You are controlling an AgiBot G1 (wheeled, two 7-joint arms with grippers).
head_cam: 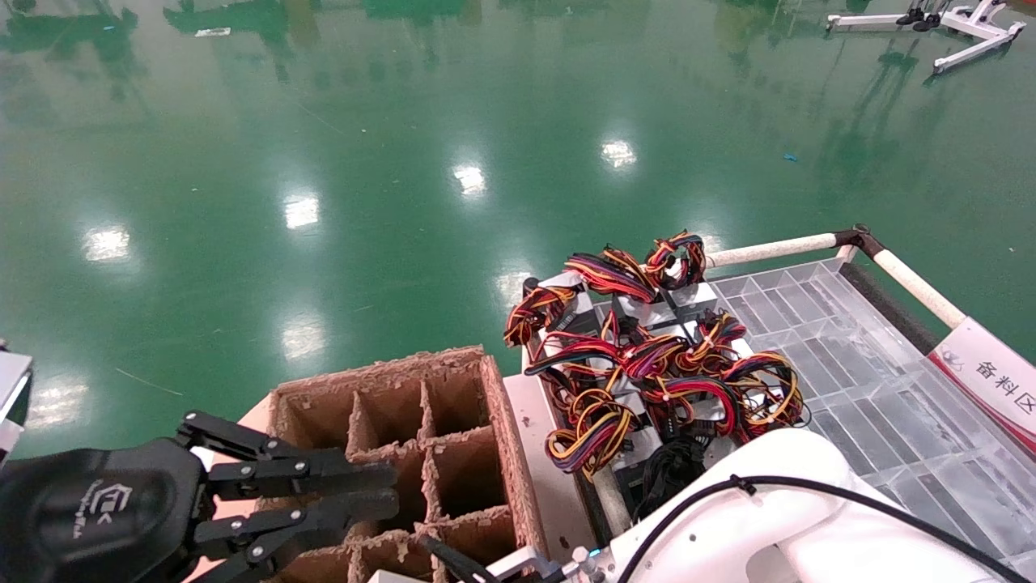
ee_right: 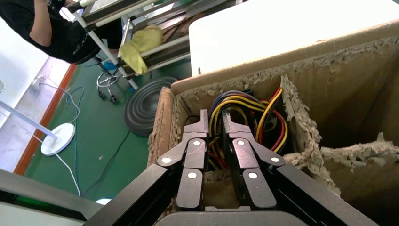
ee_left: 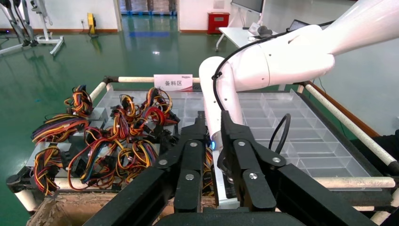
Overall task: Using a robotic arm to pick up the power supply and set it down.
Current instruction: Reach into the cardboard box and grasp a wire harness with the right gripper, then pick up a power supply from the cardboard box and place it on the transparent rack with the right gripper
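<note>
My right arm [head_cam: 777, 502] reaches down into the brown cardboard divider box [head_cam: 502, 421]. In the right wrist view, the right gripper [ee_right: 214, 117] hangs in a corner compartment. Its fingers stand nearly together on the coiled yellow, red and black wires of a power supply [ee_right: 249, 106]. The metal body of that power supply is hidden in the cell. Several more power supplies [head_cam: 647, 356] lie heaped with their wire bundles at the near end of the cart. My left gripper [head_cam: 392, 491] is parked over the box, slightly open and holding nothing.
The cart's clear divided tray [head_cam: 874, 380] stretches to the right of the heap, with white rails and a sign [head_cam: 991, 376] at its edge. Torn cardboard dividers [ee_right: 306, 127] wall the cells. Green floor surrounds everything. A person sits far off in the right wrist view.
</note>
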